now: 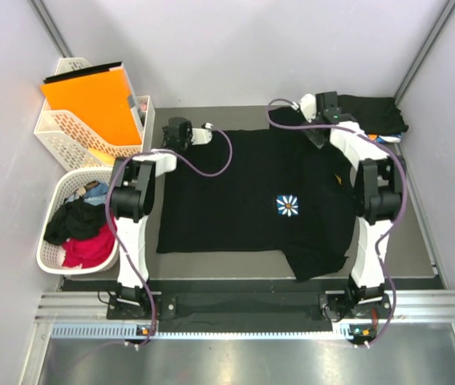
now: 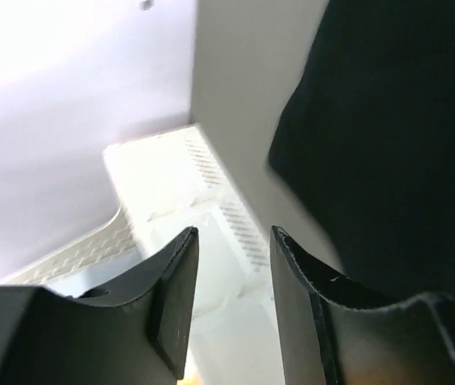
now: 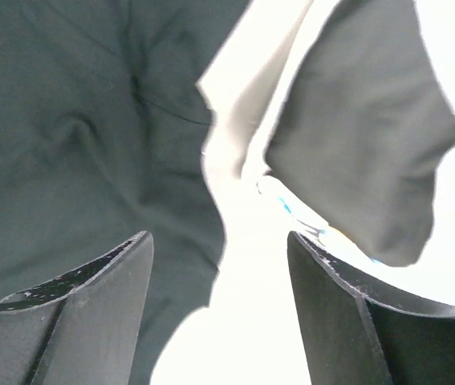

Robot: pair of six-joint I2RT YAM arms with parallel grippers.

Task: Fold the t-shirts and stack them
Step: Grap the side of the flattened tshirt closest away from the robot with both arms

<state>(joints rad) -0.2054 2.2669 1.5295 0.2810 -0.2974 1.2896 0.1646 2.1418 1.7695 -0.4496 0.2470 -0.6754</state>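
Black t-shirt (image 1: 235, 200) across the grey table (image 1: 420, 241), and there's its flower print (image 1: 287, 205), white on blue. Bright orange folder (image 1: 91, 104) in a white lattice basket (image 1: 54, 132). A second white basket (image 1: 49, 255) shows black cloth (image 1: 75, 220) and red cloth (image 1: 89, 250). Purple cable (image 1: 211, 173). More black, the far shirt pile (image 1: 375, 112).

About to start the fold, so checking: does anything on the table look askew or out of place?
Little stands out. The black t-shirt lies spread mostly flat; its far right corner is bunched, and its near sleeve looks slightly rumpled, its edge angled rather than square with the body.
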